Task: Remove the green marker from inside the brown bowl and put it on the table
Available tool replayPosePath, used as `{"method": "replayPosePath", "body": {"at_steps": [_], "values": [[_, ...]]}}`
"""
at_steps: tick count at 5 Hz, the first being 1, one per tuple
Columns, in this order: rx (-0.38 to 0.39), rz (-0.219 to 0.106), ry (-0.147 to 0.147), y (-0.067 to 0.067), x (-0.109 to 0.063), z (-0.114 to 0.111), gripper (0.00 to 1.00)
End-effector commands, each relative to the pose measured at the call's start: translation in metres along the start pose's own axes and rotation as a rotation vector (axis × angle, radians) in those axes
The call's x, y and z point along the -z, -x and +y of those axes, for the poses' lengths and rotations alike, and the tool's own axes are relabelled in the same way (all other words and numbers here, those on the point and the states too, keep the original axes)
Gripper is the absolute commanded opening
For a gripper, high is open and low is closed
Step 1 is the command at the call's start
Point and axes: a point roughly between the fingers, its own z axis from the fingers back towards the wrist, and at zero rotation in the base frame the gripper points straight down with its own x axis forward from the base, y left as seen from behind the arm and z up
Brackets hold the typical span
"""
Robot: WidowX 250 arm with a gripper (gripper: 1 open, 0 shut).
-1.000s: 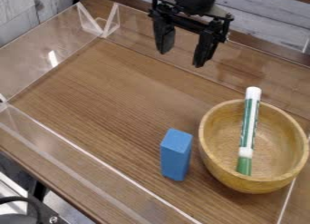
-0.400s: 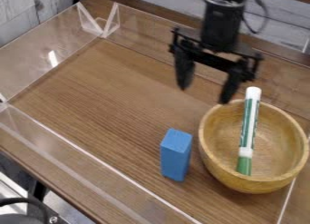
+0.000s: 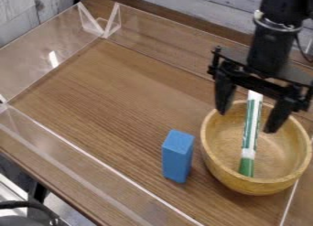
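Observation:
The brown bowl [image 3: 276, 169] sits at the right front of the table [image 3: 110, 92]. Inside it the green marker [image 3: 250, 131] lies slanted, its upper white end resting at the far rim and its lower green end toward the bowl's near side. My gripper [image 3: 255, 105] hangs over the bowl's far rim, pointing down and open. One black finger stands left of the marker's upper part and the other stands right of it. Nothing is held between them.
A blue rectangular block [image 3: 178, 156] stands on the table just left of the bowl. Low clear acrylic walls [image 3: 49, 60] edge the tabletop, with a folded clear piece [image 3: 98, 21] at the far left.
The arm has travelled from the far middle of the table to the right and toward the front, ending over the bowl. The jaws stayed open. Marker, bowl and block have not moved.

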Motion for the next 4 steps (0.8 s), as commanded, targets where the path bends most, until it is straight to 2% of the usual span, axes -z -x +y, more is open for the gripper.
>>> {"method": "replayPosePath", "body": {"at_steps": [1, 4], "values": [[0.009, -0.065, 0.027, 0.001, -0.012, -0.008, 1.0], [0.007, -0.061, 0.04, 0.001, 0.007, -0.015, 1.0]]}}
